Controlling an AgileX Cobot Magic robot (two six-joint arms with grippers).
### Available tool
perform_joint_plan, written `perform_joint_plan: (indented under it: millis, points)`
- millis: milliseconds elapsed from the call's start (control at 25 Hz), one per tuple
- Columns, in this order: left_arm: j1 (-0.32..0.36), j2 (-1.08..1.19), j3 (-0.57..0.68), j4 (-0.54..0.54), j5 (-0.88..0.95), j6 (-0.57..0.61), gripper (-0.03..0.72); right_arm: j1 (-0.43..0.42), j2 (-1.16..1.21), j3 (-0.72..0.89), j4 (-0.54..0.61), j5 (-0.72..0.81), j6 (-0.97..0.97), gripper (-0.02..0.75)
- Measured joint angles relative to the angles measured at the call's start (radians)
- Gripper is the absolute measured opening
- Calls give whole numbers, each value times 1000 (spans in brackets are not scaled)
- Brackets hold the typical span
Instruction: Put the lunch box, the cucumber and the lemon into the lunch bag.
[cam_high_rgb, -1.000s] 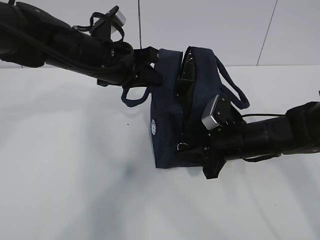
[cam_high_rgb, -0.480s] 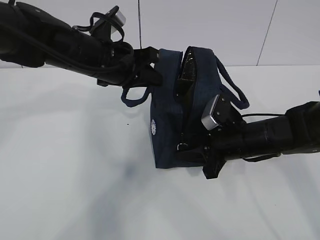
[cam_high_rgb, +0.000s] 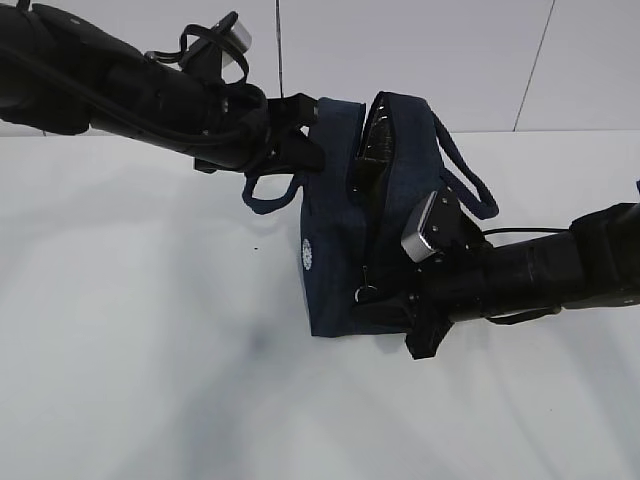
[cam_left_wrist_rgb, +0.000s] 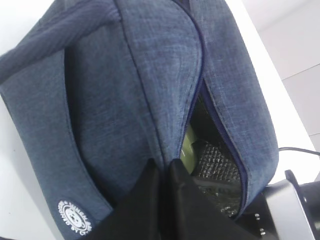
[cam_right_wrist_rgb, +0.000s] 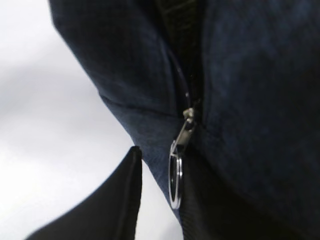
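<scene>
Nothing much shifted: your right gripper (cam_high_rgb: 385, 300) barely crept at the ring pull (cam_right_wrist_rgb: 176, 175) | lunch bag (cam_high_rgb: 340, 230) mid-table (cam_high_rgb: 150, 350), zipper gaping toward 12 o'clock | left gripper (cam_high_rgb: 305, 125) jaws pinched shut on bag's edge | right jaws narrow, straddling the ring; you cannot tell if gripped.

Two matte black arms, each carrying a silver wrist camera (cam_high_rgb: 424, 230).

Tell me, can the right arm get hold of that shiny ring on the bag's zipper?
Probably yes. The right end effector sits right at the ring pull, one finger each side; nothing blocks it on the lunch bag.
</scene>
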Motion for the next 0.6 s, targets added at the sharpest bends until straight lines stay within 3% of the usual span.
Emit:
perform_joint_plan:
  millis: [400,600]
  points:
    - [0,0,0,0,0,0,-5,0,0,0,0,-1,0,193]
    - [0,0,0,-1,0,0,-5,0,0,0,0,-5,0,136]
